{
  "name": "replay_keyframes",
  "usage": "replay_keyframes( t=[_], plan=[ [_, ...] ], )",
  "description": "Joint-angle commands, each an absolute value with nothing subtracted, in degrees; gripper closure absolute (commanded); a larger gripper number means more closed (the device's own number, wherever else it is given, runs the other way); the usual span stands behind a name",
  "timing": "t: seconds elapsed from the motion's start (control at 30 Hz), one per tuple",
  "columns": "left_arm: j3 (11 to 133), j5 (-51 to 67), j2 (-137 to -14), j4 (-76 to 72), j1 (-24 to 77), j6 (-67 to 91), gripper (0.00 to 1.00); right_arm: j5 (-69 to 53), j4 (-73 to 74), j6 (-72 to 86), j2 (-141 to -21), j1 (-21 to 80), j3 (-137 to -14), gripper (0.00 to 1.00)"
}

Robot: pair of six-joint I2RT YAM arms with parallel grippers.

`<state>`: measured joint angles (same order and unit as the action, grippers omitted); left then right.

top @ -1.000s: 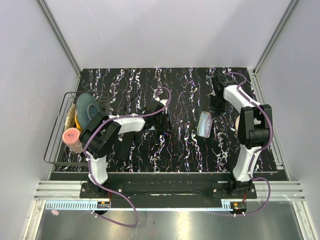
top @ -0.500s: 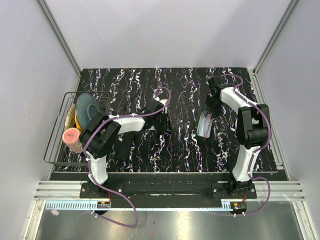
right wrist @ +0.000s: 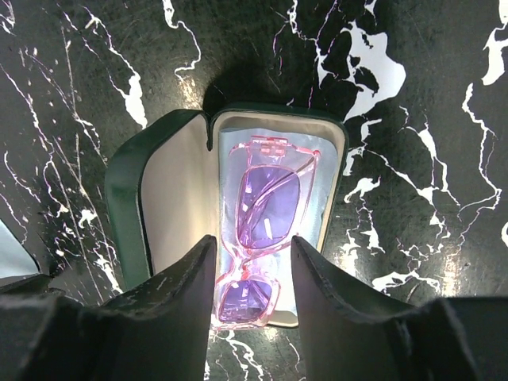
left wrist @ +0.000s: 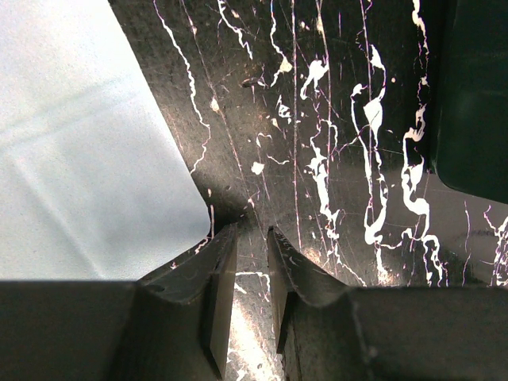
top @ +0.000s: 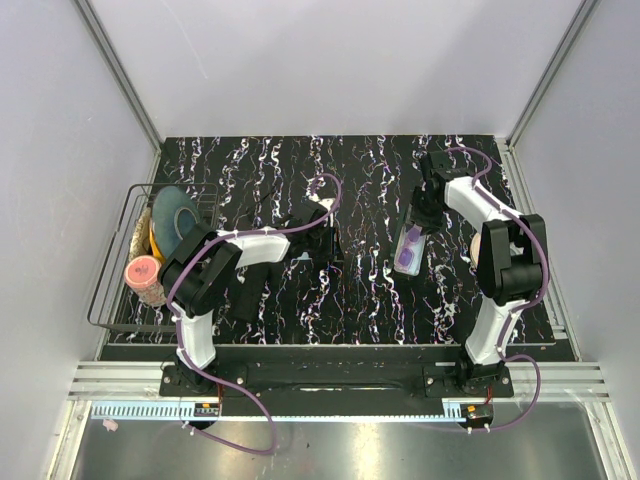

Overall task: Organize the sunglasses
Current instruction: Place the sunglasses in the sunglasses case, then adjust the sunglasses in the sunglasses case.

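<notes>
Pink-framed, purple-lensed sunglasses [right wrist: 266, 230] lay folded in the open green case [right wrist: 127, 198] on the marbled table [right wrist: 71, 79], right gripper [right wrist: 252, 248] above them, parted and empty, left gripper [left wrist: 252, 238] narrow, empty.

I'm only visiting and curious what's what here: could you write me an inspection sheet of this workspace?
Surface: black marbled table.
Job's things: pink sunglasses lie inside the open dark green case.
Clutter: wire basket at the left edge, holding a pink-topped container and other items.
Grippers: right gripper open above the case, holding nothing; left gripper barely open, empty.
Cables: purple cables run along both arms.
Surroundings: pale walls on three sides.
</notes>
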<state>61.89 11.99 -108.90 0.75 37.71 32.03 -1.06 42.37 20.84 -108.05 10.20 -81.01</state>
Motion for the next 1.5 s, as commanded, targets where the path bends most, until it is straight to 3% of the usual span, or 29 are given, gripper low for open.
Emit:
replay_keyframes(
  t=[0.0,0.3,0.47,0.8,1.07,1.2,1.37,1.47],
  plan=[
    [61.70,11.07,-109.16,3.43,37.18,31.55,0.73,-1.84,41.40,20.48,-105.47,10.55,-80.33,0.51],
    [61.79,11.42,-109.25,3.51,37.18,31.55,0.73,-3.52,38.06,22.23,-101.70,10.72,-75.42,0.41],
    [61.79,11.69,-109.42,3.25,37.09,31.82,0.73,-5.09,33.23,25.83,-98.79,10.81,-70.32,0.41],
    [61.96,11.43,-109.42,3.96,37.18,31.64,0.73,-5.01,29.01,27.07,-102.22,11.16,-68.47,0.48],
    [62.40,11.51,-109.78,4.31,37.18,31.55,0.73,-3.78,28.65,26.89,-103.36,11.25,-68.03,0.67],
    [62.40,11.42,-109.86,4.39,37.18,31.46,0.73,-3.69,28.91,26.28,-103.45,11.25,-67.94,0.70],
    [62.40,11.60,-110.13,4.39,37.18,31.46,0.73,-1.85,30.32,24.35,-102.75,11.60,-67.94,0.65],
    [62.40,11.43,-110.21,4.39,37.18,31.55,0.73,-0.88,30.76,24.43,-101.43,11.60,-67.41,0.53]
  ],
)
